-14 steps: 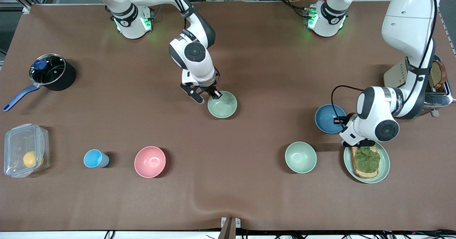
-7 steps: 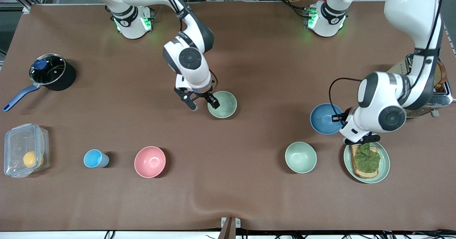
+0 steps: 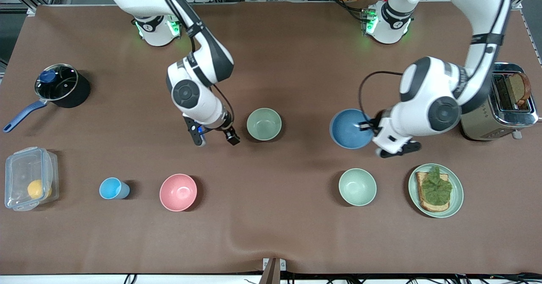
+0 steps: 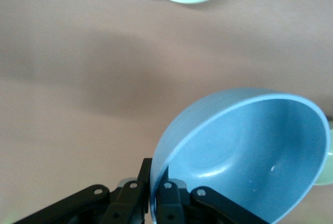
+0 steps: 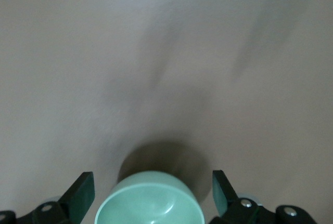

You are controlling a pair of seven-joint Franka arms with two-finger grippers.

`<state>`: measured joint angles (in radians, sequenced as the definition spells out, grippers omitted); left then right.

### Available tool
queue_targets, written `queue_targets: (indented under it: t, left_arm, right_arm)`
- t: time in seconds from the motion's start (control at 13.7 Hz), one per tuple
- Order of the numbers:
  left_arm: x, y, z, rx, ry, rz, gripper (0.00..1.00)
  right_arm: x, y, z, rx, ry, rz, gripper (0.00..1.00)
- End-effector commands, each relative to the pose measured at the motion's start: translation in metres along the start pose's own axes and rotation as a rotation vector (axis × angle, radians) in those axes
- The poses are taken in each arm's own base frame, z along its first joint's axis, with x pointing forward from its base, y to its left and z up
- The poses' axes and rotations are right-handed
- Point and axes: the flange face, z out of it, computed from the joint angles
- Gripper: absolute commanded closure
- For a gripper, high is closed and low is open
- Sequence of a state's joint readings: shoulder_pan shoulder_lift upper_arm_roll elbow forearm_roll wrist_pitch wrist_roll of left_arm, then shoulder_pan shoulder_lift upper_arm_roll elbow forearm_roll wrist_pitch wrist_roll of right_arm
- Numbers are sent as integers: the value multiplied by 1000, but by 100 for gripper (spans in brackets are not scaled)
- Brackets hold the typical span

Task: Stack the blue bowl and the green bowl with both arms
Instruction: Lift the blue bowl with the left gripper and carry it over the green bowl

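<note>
The left claw [image 3: 369, 125] is pinched on the rim of the blue bowl [image 3: 350, 128] at about its 3 o'clock edge and holds it in the air over bare tabletop [image 3: 296, 64]; in the front view a black finger shows over the inside of the bowl, and the left wrist view shows both pads clamped on the wall of the tilted bowl, whose lower rim is cut off by the frame. The green bowl [image 3: 264, 124] sits upright near the middle of the tabletop, apart from the blue bowl, which is toward the left arm's end. The right claw [image 3: 215, 139] hangs with its fingers spread wide, gripping nothing, just off the green bowl's 9 o'clock side. In the right wrist view only the two fingertips and part of the bowl show at the frame's edge. A second, paler green bowl [image 3: 357, 186] stands at roughly 6 o'clock from the blue bowl, nearer the front camera.
</note>
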<state>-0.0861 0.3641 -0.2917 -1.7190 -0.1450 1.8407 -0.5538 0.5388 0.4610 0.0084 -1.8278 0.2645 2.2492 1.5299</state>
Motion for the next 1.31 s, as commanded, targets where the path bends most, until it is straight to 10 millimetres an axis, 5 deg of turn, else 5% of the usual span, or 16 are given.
queue_targets:
  t: [0.0,0.29,0.44,0.73,1.24]
  left_arm:
    - [-4,39,4,-73,-47,-56,100]
    - [-36,125,61,-75,-73,-157,100]
    - [-54,150,67,-93,-48,-192,100]
    - [-59,174,66,-238,-29,-240,100]
    - [-66,194,112,-235,-66,-261,100]
  right_arm:
    - [15,4,26,-47,-75,90,0]
    - [25,6,57,-63,-156,111,0]
    - [30,2,70,-21,-172,157,0]
    - [31,1,74,2,-221,219,0]
    - [22,-1,87,39,-232,249,0]
